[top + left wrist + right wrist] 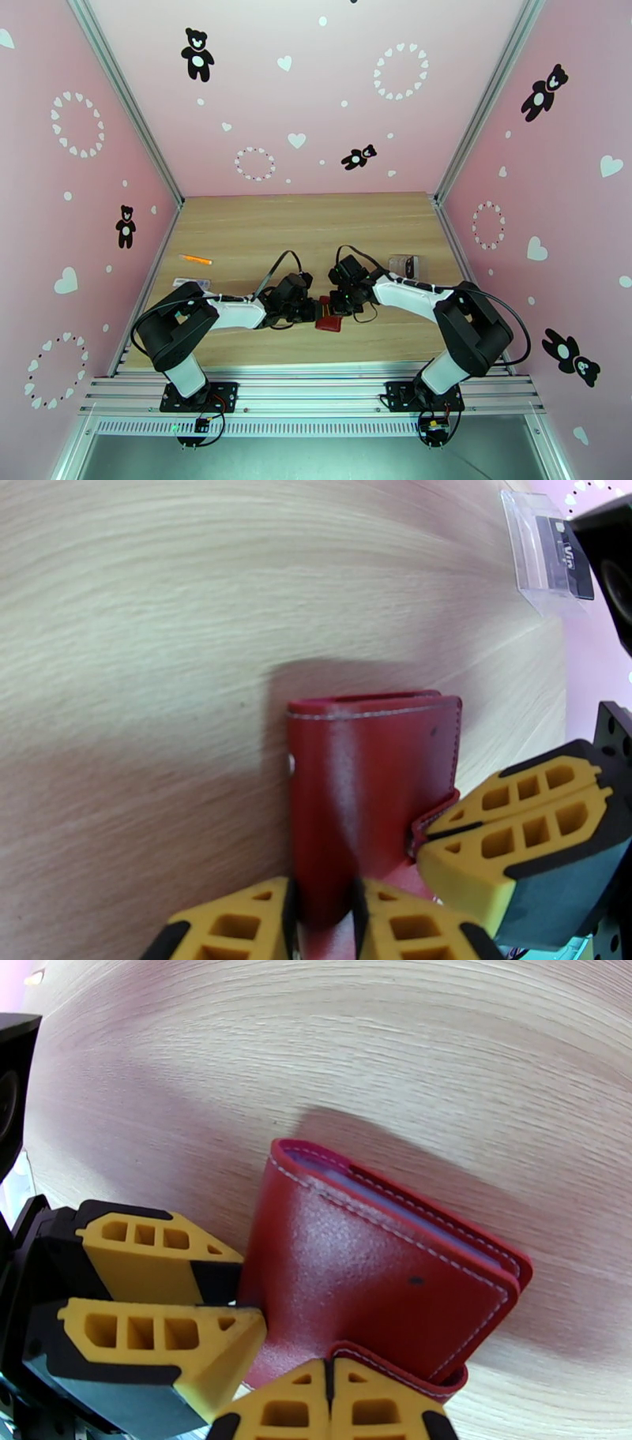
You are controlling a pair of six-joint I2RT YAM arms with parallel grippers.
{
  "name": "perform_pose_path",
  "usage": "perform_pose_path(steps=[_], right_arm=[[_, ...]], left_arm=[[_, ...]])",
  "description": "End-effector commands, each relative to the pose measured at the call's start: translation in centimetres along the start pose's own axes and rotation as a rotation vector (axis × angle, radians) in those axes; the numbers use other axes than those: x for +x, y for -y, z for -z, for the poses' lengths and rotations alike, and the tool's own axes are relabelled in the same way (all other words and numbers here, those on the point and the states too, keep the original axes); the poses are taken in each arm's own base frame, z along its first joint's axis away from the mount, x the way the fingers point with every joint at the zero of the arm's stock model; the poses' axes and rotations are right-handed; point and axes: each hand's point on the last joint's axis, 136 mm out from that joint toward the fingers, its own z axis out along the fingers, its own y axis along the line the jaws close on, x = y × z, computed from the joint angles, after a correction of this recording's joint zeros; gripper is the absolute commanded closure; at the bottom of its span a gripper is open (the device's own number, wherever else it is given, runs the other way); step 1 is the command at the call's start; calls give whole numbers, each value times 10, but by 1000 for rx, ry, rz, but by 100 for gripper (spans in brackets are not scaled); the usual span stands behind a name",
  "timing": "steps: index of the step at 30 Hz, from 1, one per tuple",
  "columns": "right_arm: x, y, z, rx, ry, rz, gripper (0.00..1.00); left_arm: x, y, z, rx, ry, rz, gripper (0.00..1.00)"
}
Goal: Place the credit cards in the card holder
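Observation:
The card holder (329,320), a closed dark-red wallet, sits between both arms near the table's front middle. My left gripper (324,910) is shut on its spine edge (340,811). The right gripper (330,1382) is shut on the snap tab (395,1366) at the wallet's open side. In the right wrist view the left gripper (241,1299) clamps the card holder (371,1276) from the left. In the left wrist view the right gripper (426,841) pinches the tab from the right. A dark credit card (573,559) lies in a clear plastic case (537,551), far right.
The clear case (404,264) rests on the table behind the right arm. An orange pen (195,259) and a white-and-red strip (192,283) lie at the left. Pink walls close in the wooden table (316,221) on three sides.

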Motion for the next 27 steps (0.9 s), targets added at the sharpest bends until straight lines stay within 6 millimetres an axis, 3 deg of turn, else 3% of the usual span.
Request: perform_pose_path(steps=[1,13,17,27], right_arm=[[22,25,-21,88,-86,-32,100],[28,38,-25,142,-101,-45,100],[25,31,-24,106,-85,-43,100],[7,4,19,37,48,16,100]], left_arm=[[6,-1,-5,-6,-8,-9,74],[6,-2,-5,-6,-8,-7,74],[7,-3,-5,-7,-8,-7,74],[6,-2,-3,-6,-1,-7,74]])
